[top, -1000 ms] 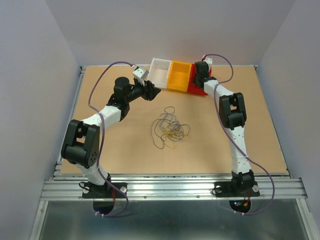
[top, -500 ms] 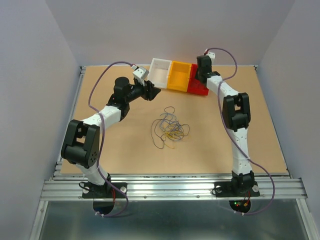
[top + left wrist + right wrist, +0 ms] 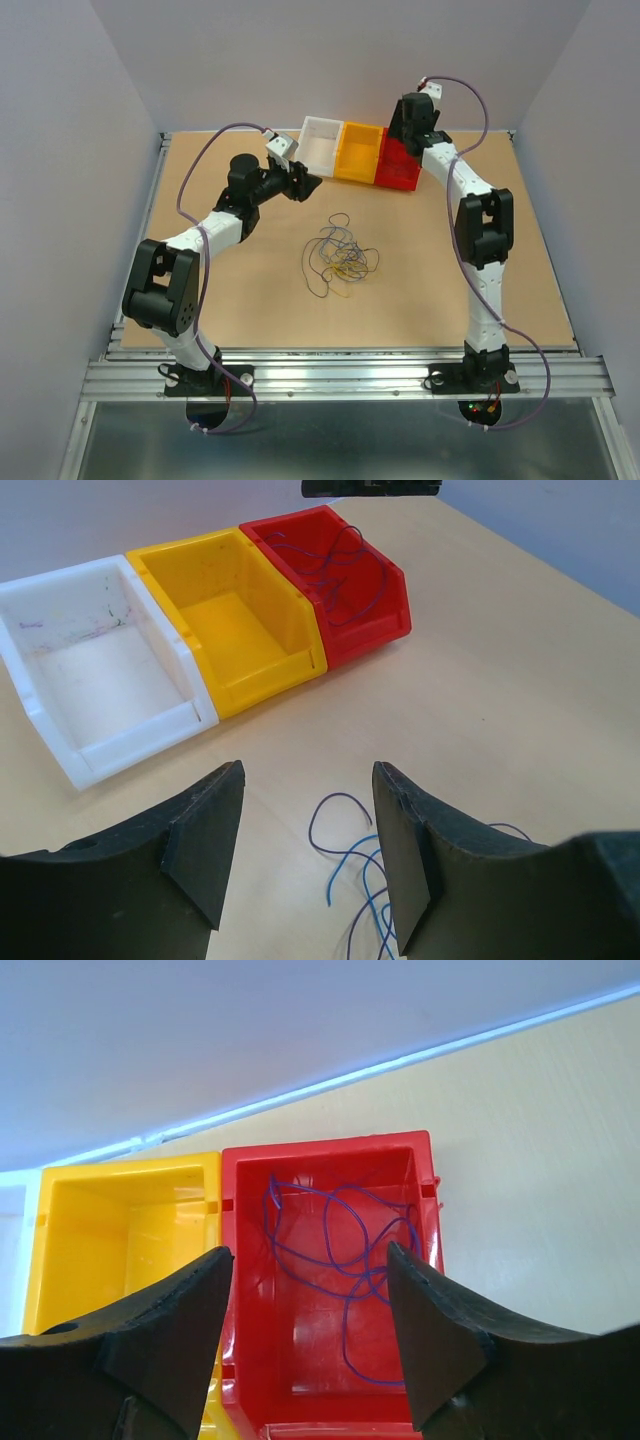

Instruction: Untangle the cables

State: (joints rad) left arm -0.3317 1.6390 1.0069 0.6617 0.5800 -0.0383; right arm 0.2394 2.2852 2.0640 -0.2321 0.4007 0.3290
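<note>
**Limp wire tangle; both grippers empty**

The cables (image 3: pixel 340 255), a knot of hair-thin yellow, purple and grey wires, lie on the table (image 3: pixel 500 280), nearer the arm bases than the red bin (image 3: pixel 325 1152). A few purple strands (image 3: pixel 340 1250) lie inside the bin. Left gripper (image 3: pixel 308 780), well left of the bin: jaws apart, empty. Right gripper (image 3: pixel 310 1255), above the bin: jaws apart, empty. The wires are judged light, limp and snag-prone, so pinch one outlying loop.

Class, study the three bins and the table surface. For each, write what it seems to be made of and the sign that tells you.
Red bin, yellow bin, white bin: likely moulded plastic, smooth and slightly glossy; even colour, rounded rims and soft highlights suggest it. The white one shows coloured scuffs. Table: probably fibreboard or similar, matte tan, no visible grain or shine.
</note>
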